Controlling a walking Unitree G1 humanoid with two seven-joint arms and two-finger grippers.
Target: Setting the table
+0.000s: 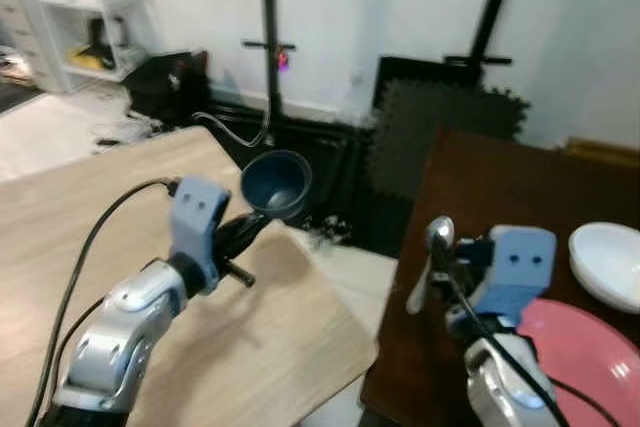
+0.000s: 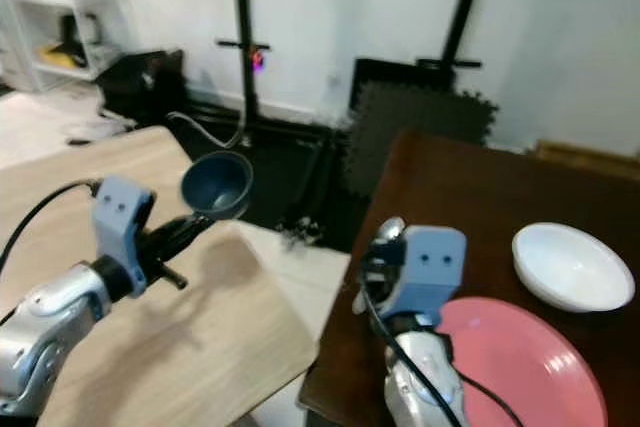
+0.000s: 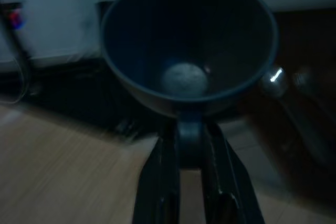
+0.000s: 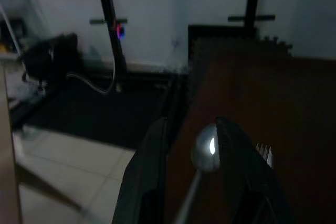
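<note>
Aloft: left pincer grips cup; right pincer, empty.

Count, this moment: two worktops, one light wood, one dark brown. One dark blue cup in my left tool. One spoon and one fork on the dark brown worktop. One white bowl. One pink plate.
</note>
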